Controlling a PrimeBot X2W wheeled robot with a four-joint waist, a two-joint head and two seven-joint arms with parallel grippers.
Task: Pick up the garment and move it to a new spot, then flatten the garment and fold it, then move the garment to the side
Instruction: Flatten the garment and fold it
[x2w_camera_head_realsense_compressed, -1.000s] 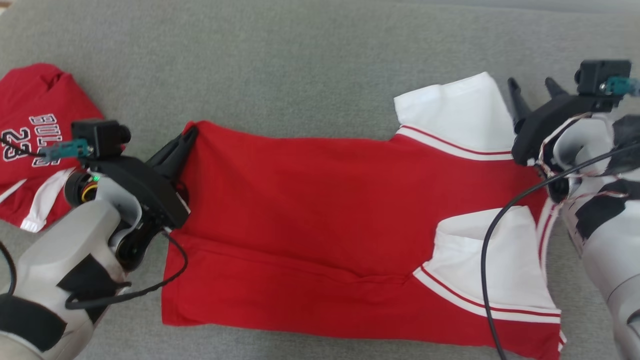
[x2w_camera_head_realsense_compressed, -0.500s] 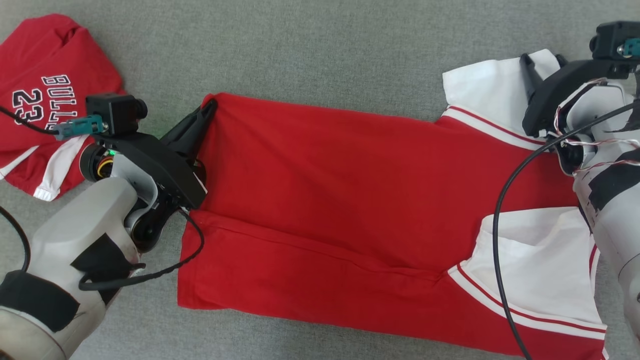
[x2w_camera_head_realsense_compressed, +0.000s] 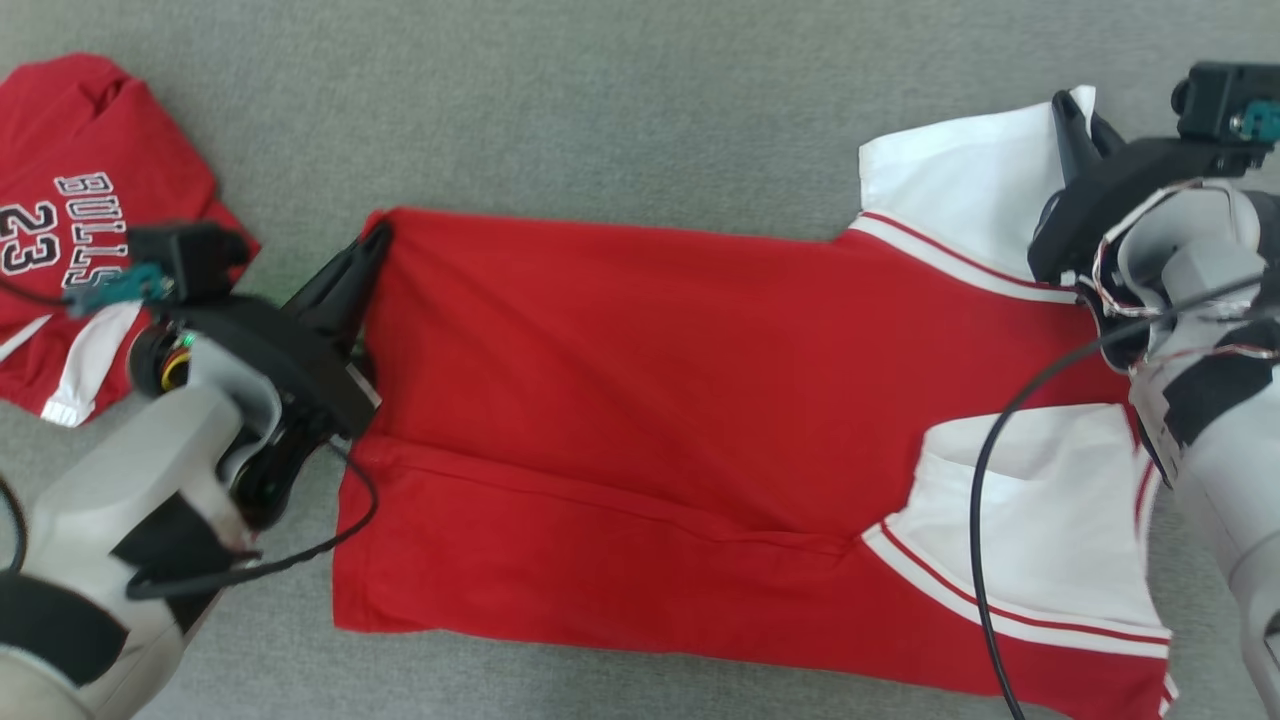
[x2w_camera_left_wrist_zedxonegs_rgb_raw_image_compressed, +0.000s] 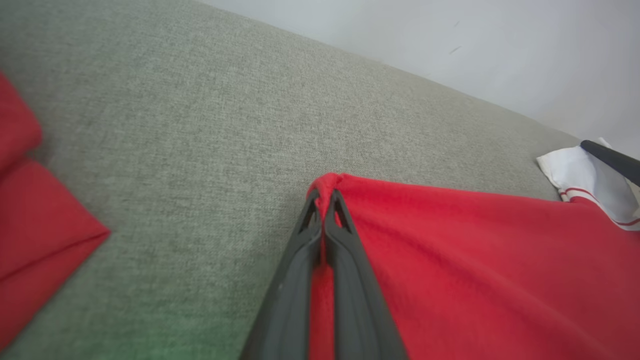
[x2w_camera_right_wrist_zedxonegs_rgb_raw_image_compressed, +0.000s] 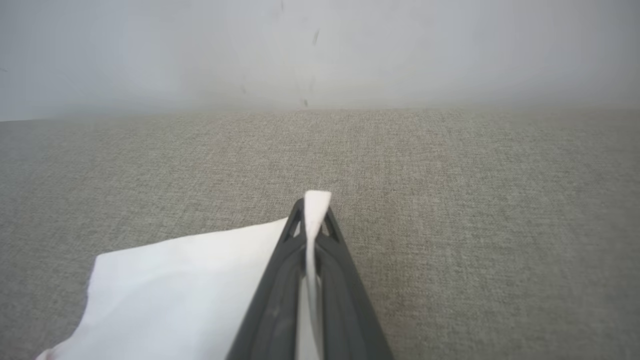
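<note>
Clamping white sleeve (x2w_camera_head_realsense_compressed: 960, 200) of garment (x2w_camera_head_realsense_compressed: 620, 380) — R claw (x2w_camera_right_wrist_zedxonegs_rgb_raw_image_compressed: 314, 202), open a sec ago; L claw (x2w_camera_left_wrist_zedxonegs_rgb_raw_image_compressed: 325, 195) pinches hem (x2w_camera_left_wrist_zedxonegs_rgb_raw_image_compressed: 328, 181).

Left tool (x2w_camera_head_realsense_compressed: 378, 235) and right tool (x2w_camera_head_realsense_compressed: 1078, 110), both clamped shut, well apart at opposite sides, pointing forward.

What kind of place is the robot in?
Likely indoors, home or lab, hard to say. A grey fabric surface like a sofa seat meets a plain pale wall, and a red shirt and red jersey lie on it.

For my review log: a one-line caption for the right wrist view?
Right gripper shut on the garment's white sleeve, above grey fabric surface.
</note>
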